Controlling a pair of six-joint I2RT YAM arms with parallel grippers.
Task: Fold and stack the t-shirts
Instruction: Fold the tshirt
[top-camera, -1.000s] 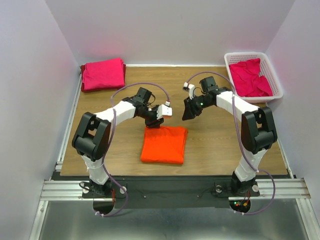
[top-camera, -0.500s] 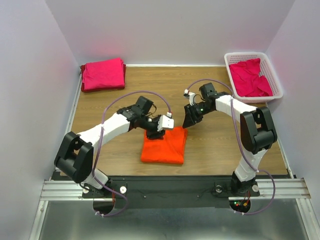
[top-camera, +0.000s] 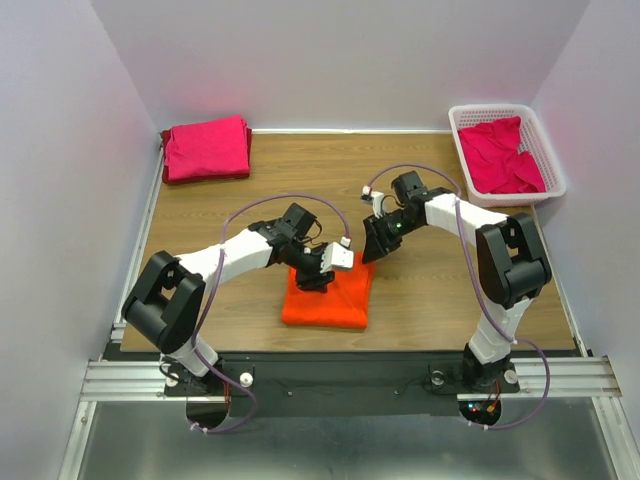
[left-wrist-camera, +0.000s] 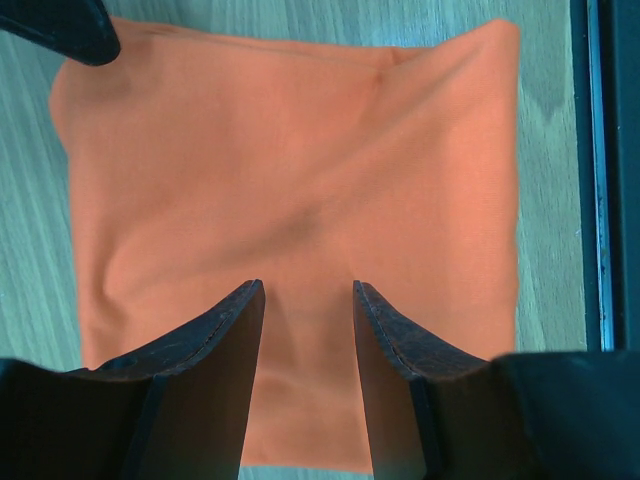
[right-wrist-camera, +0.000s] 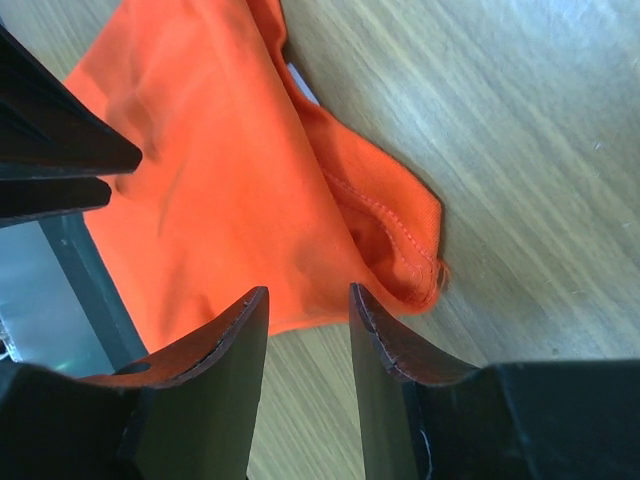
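A folded orange t-shirt (top-camera: 328, 295) lies on the wooden table near the front middle. My left gripper (top-camera: 316, 281) hangs over its far left part, jaws open with orange cloth (left-wrist-camera: 300, 190) below them. My right gripper (top-camera: 369, 250) is at the shirt's far right corner, jaws open over its edge (right-wrist-camera: 380, 230). A folded magenta-pink t-shirt pile (top-camera: 206, 148) sits at the far left corner. More crumpled pink shirts (top-camera: 500, 155) lie in the basket.
The white lattice basket (top-camera: 552, 170) stands at the far right corner. The table's metal front edge (top-camera: 350, 352) runs just below the orange shirt and shows in the left wrist view (left-wrist-camera: 598, 180). White walls close the sides and back.
My left gripper has moved toward the front over the orange shirt. My right gripper has moved toward the front and down to the shirt's far right corner. The shirt lies as before.
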